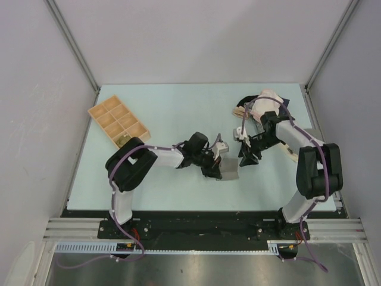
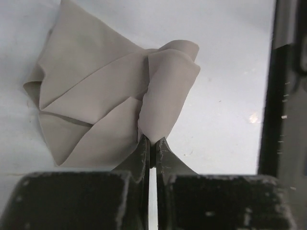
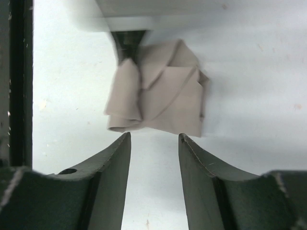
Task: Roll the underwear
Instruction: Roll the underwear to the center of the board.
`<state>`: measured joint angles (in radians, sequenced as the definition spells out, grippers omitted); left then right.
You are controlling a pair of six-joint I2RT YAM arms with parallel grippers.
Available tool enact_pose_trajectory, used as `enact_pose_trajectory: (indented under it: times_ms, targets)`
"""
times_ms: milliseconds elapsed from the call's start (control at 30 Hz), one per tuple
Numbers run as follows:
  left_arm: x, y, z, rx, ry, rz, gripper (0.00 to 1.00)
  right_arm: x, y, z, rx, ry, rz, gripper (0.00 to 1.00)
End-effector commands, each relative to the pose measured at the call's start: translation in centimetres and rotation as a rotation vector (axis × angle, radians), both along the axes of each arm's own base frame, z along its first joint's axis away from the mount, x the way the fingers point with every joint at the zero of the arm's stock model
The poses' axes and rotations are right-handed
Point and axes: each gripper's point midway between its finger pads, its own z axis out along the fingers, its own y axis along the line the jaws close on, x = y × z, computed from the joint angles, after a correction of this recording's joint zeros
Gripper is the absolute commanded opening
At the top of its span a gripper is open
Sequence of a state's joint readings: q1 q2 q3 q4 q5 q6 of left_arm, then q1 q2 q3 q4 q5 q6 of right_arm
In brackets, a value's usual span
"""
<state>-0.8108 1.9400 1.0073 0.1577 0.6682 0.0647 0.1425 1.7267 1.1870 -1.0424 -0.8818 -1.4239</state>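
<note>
Left arm stretched low over the table (image 1: 166, 113), left gripper (image 2: 152, 143) clenched on a fold of the underwear (image 2: 96, 100), right arm elbow-high, right gripper (image 3: 154, 141) parted, holding nothing, just beside the cloth

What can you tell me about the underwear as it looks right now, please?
The underwear is plain taupe-grey soft cloth, bunched into a loose, creased bundle of overlapping folds rather than a neat roll. It lies on the pale table. The left gripper, shut, pinches one raised fold at its edge. The right gripper stands open just short of the opposite edge, apparently not touching it.
</note>
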Motion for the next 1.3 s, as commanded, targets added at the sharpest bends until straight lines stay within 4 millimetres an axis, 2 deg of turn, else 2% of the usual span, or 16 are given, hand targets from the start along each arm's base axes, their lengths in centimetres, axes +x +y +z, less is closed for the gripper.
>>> enact_pose_trajectory:
  times_ms: [0, 233, 600, 733, 767, 833, 867, 900, 967, 1000, 1033, 1067, 1100, 1133, 1200, 1267]
  targets:
    - [-2.3, 2.9, -3.6, 0.119, 0.395, 0.044, 0.0, -3.1, 1.6, 1.0, 0.048, -0.236, 0.236, 0.53]
    - [-2.0, 3.1, -5.1, 0.171, 0.492, 0.082, 0.02, -4.2, 4.5, -1.2, -0.044, -0.522, 0.366, 0.59]
    - [-0.3, 2.5, -4.1, 0.137, 0.468, 0.143, 0.09, -3.5, 3.2, -6.3, -0.233, -0.511, 0.375, 0.52]
    - [1.3, 1.7, -1.9, 0.061, 0.368, 0.167, 0.22, -3.2, 2.4, -7.9, -0.288, -0.475, 0.344, 0.44]
    - [1.8, 1.4, 0.0, 0.019, 0.32, 0.17, 0.28, -3.3, 2.3, -8.1, -0.295, -0.459, 0.327, 0.43]
    - [2.6, 1.5, 1.1, -0.022, 0.226, 0.195, 0.36, -3.4, 2.2, -8.3, -0.301, -0.444, 0.318, 0.37]
    - [3.3, 1.5, 3.5, -0.068, 0.137, 0.195, 0.4, -3.3, 2.3, -8.3, -0.296, -0.436, 0.312, 0.34]
    - [3.2, 2.2, 3.3, -0.062, 0.097, 0.217, 0.42, -3.4, 2.4, -8.2, -0.289, -0.416, 0.294, 0.31]
    - [4.0, 2.5, 5.6, -0.132, -0.036, 0.229, 0.5, -4.0, 2.8, -7.5, -0.252, -0.332, 0.3, 0.24]
    - [3.4, 3.5, 6.9, -0.159, -0.092, 0.236, 0.51, -4.0, 3.2, -7.0, -0.243, -0.305, 0.301, 0.23]
    - [4.1, 3.7, 8.2, -0.199, -0.186, 0.267, 0.54, -5.4, 3.0, -6.3, -0.193, -0.188, 0.288, 0.2]
    - [3.7, 3.9, 8.8, -0.219, -0.253, 0.254, 0.59, -5.9, 3.2, -5.6, -0.152, -0.139, 0.294, 0.19]
    - [2.9, 4.6, 10.6, -0.277, -0.334, 0.255, 0.61, -4.9, 3.9, -4.5, -0.112, -0.115, 0.296, 0.19]
    - [2.7, 5.0, 11.1, -0.293, -0.373, 0.27, 0.65, -6.2, 3.7, -3.7, -0.079, -0.013, 0.287, 0.18]
    - [1.2, 5.6, 11.5, -0.331, -0.461, 0.235, 0.74, -5.8, 4.1, -3.1, -0.051, 0.066, 0.282, 0.18]
    - [0.1, 5.6, 12.3, -0.352, -0.509, 0.202, 0.78, -6.9, 4.2, -2.4, -0.02, 0.176, 0.277, 0.18]
